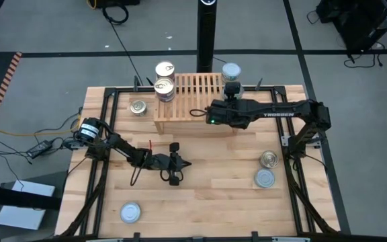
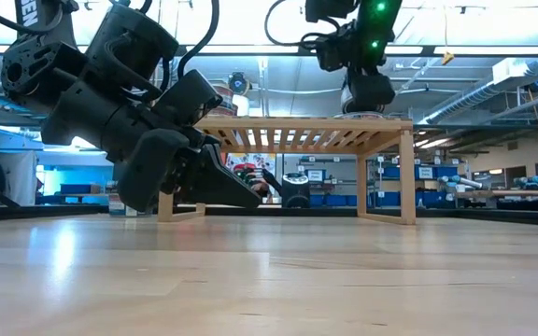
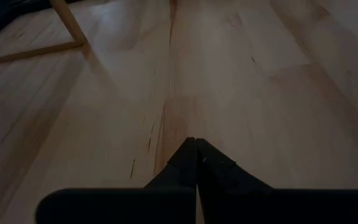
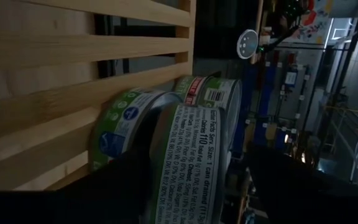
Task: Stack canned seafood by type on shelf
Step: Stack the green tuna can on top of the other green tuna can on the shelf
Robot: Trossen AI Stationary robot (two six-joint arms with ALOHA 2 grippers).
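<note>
The light-wood tabletop (image 1: 207,168) carries the shelf (image 1: 195,94) at its far middle. On the shelf's slatted top, a stack of gold-lidded tins (image 1: 164,88) stands at the left end. Directly on the tabletop lie a gold-lidded tin (image 1: 138,107) left of the shelf, a gold-lidded tin (image 1: 269,158) and a silver-lidded tin (image 1: 265,178) near the right edge, and a silver-lidded tin (image 1: 130,212) at the near left.
</note>
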